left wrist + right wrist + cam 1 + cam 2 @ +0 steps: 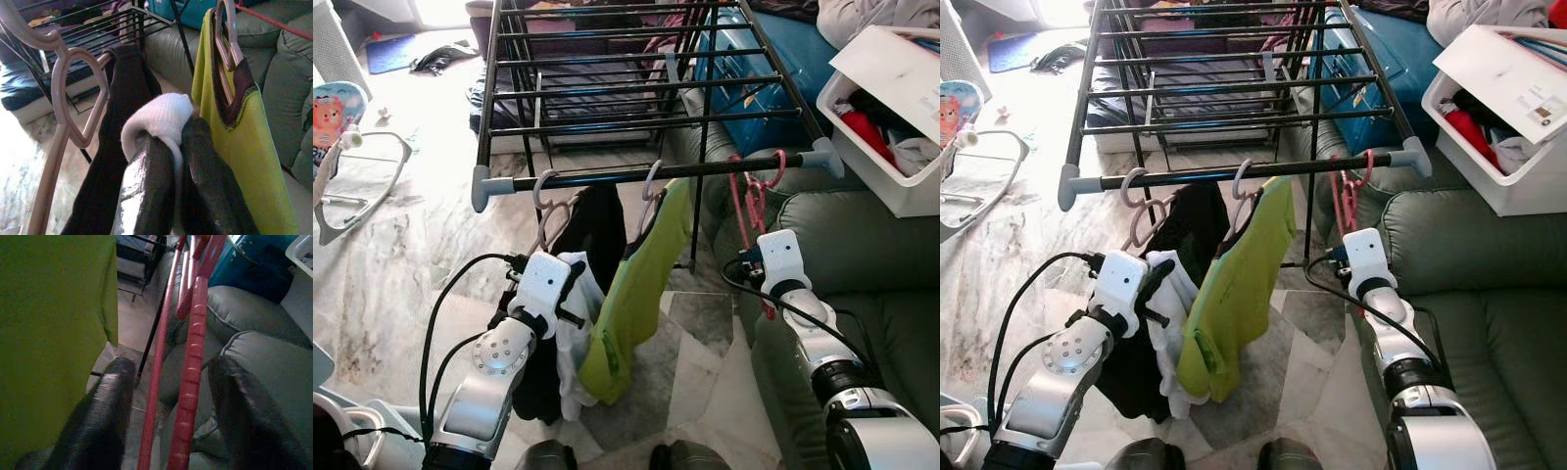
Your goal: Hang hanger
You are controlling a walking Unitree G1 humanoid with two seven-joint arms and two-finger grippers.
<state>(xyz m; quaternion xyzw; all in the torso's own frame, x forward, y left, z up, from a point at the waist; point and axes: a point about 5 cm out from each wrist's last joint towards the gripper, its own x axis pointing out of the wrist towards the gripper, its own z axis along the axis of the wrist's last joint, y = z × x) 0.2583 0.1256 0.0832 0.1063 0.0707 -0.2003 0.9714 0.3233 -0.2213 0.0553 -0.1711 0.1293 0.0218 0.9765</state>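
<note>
Marble floor tiles (pixel 401 264) spread under a black metal drying rack (pixel 636 98) standing beside a grey-green sofa (pixel 862 255). From its front rail hang a lime-green shirt (pixel 636 284), a black garment (pixel 597 225) and a red plastic hanger (pixel 754 191). The right gripper (pixel 166 396) is spread around that hanger's bars. The left gripper (pixel 171 166) pinches a white cloth (pixel 161 115).
</note>
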